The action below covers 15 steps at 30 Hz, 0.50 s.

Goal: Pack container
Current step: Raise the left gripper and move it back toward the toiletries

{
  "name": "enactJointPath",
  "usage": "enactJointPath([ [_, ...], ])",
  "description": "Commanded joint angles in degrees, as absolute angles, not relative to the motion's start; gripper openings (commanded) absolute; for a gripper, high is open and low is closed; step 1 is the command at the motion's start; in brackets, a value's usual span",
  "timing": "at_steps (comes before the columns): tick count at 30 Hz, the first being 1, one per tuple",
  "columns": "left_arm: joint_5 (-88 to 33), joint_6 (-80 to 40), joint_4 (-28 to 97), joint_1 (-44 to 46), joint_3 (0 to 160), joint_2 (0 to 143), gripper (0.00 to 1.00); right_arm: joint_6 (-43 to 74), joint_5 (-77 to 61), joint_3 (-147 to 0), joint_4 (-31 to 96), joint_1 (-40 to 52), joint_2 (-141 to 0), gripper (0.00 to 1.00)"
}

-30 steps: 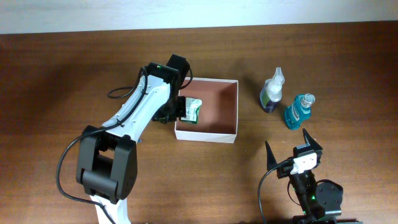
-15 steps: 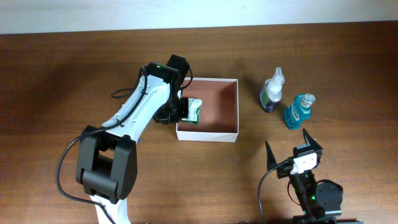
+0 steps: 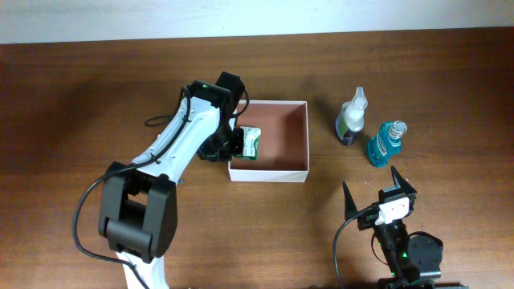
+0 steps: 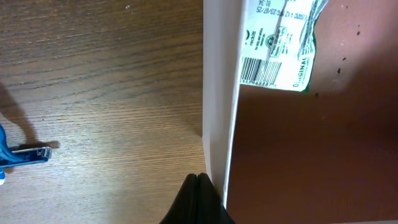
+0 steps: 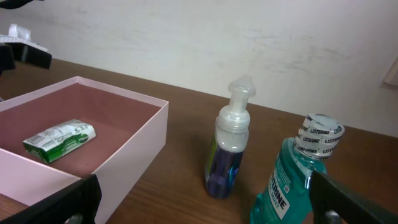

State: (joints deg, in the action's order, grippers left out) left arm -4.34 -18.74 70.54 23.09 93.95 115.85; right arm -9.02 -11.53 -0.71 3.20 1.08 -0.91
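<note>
The container [image 3: 269, 173], a shallow square box with white walls and a pinkish-brown inside, sits mid-table. A green-and-white packet [image 3: 250, 143] lies inside against its left wall. My left gripper [image 3: 227, 148] is shut with nothing in it, its tips [image 4: 197, 178] touching the outside of that white left wall [image 4: 217, 93]; the packet [image 4: 280, 43] lies just beyond. My right gripper [image 3: 374, 190] stands wide open near the front edge, apart from everything. Between its fingers I see a clear pump bottle of purple liquid [image 5: 230, 149] and a teal mouthwash bottle [image 5: 298, 180].
Both bottles stand upright right of the container: the pump bottle [image 3: 352, 119] and the mouthwash [image 3: 386, 143]. A small blue object [image 4: 18, 155] lies on the wood left of the container. A black cable [image 3: 157, 119] loops beside the left arm.
The container has slid slightly to the right, with the shut left gripper against its left wall. The right arm has not moved.
</note>
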Motion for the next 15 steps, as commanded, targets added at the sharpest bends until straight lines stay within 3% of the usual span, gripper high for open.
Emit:
enactJointPath([
  [1, -2.83, -16.4, 71.11, 21.78, 93.51, 114.37, 0.02, -8.78, -11.4, -0.32, 3.27, 0.62, -0.51, 0.98],
  [6, -2.74, -16.29, 70.89, 16.56, 93.51, 114.37, 0.02, -8.78, -11.38, -0.32, 3.27, 0.62, -0.51, 0.98],
  [10, -6.74, -9.5, 70.59, 11.94, 93.51, 114.37, 0.03, -8.78, -11.4, -0.32, 3.29, 0.62, -0.51, 0.98],
  [15, -8.64, -5.23, 70.65, 7.6, 93.51, 114.39, 0.19, -8.78, -11.4, -0.32, 3.27, 0.62, -0.51, 0.99],
])
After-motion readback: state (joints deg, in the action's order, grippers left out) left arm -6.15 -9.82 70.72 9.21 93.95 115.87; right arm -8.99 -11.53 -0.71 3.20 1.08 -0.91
